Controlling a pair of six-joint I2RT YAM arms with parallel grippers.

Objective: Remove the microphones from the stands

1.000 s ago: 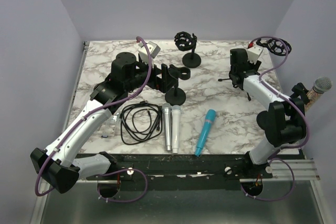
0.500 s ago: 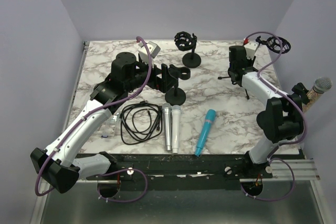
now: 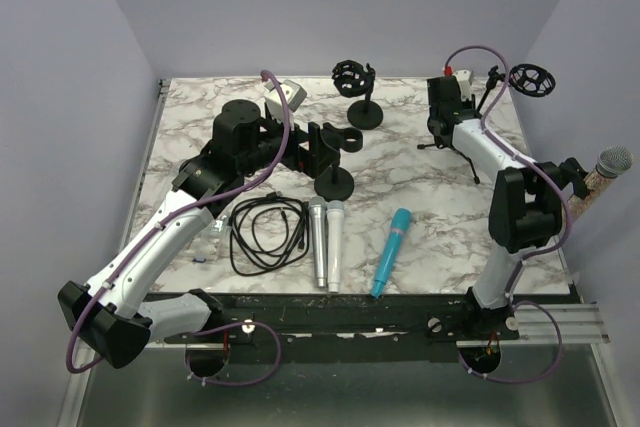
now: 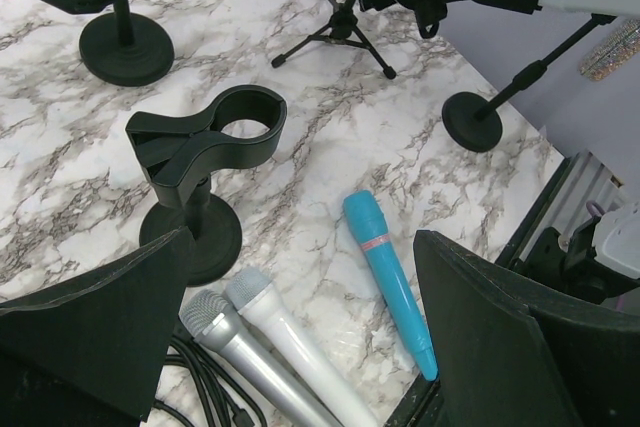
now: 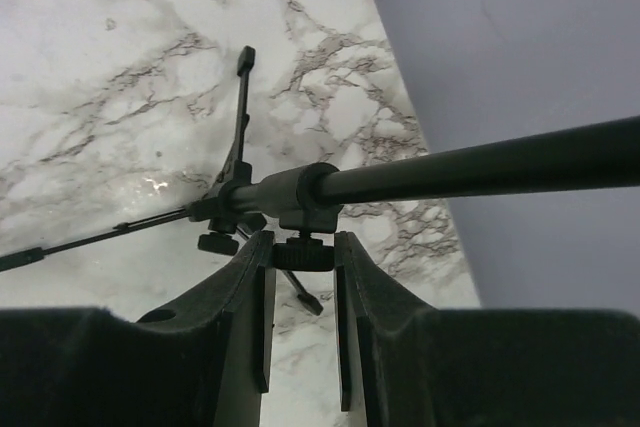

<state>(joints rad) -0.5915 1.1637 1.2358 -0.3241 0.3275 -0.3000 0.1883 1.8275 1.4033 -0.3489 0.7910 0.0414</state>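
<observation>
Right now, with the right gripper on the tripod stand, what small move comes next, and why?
Probably release and swing right. The right gripper pinches the tripod stand at its knob, but that stand's shock mount looks empty, while the only mounted microphone sits in the clip on the far right.

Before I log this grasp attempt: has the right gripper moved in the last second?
Yes. The right gripper shifted left and back, nearer the far round-base stand, jaws closed on the tripod stand.
</observation>
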